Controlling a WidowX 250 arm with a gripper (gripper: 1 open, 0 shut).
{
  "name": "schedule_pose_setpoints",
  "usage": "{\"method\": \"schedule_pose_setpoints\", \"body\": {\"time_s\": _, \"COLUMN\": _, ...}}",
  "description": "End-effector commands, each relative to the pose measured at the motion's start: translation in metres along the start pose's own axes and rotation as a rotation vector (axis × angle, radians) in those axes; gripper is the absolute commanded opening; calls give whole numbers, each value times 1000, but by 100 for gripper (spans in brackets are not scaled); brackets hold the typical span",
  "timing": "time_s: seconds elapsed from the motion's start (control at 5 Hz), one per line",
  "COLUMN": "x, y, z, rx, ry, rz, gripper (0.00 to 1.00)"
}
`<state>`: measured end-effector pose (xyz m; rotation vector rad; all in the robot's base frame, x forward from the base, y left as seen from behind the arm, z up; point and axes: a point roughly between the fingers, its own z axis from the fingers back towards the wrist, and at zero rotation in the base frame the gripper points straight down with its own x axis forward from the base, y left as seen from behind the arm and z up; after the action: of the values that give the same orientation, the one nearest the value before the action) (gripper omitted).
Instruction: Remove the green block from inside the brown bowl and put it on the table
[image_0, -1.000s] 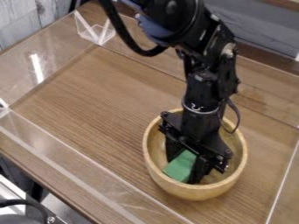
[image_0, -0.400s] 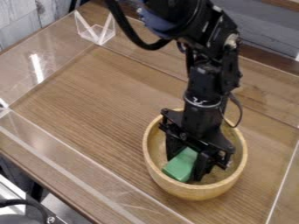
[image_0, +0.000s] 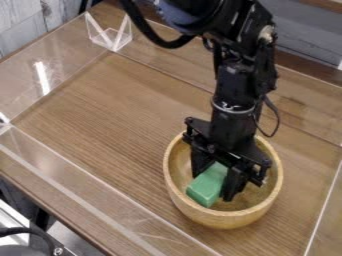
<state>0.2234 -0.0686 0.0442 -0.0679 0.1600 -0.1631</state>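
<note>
Closed fingers (image_0: 222, 173) down in the bowl (image_0: 187, 206), right by the green block (image_0: 206, 188).
I have my fingers narrow, drawn together at the block, but from this view I can't tell whether they grip it; the black hardware hides the contact. The block is inside the bowl, toward its left side, with its green face partly showing. Around it runs the bowl's thick, light-brown rim, and the arm (image_0: 238, 75) comes down over the far side of that rim, with a thin cable looping out on the right. The bowl sits on the near right part of the wood-grain desk (image_0: 100, 120). Farther out, I see a clear plastic piece (image_0: 111, 30) at the far left and a dark cable (image_0: 27, 233) curling in at the near left corner.
</note>
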Motion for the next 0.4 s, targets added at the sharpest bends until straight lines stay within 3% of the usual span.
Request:
{"method": "schedule_pose_setpoints", "body": {"time_s": 0.0, "x": 9, "y": -1, "z": 26, "rx": -14, "ry": -87, "rz": 6, "gripper": 0}}
{"method": "schedule_pose_setpoints", "body": {"time_s": 0.2, "x": 9, "y": -1, "z": 31, "rx": -18, "ry": -94, "rz": 12, "gripper": 0}}
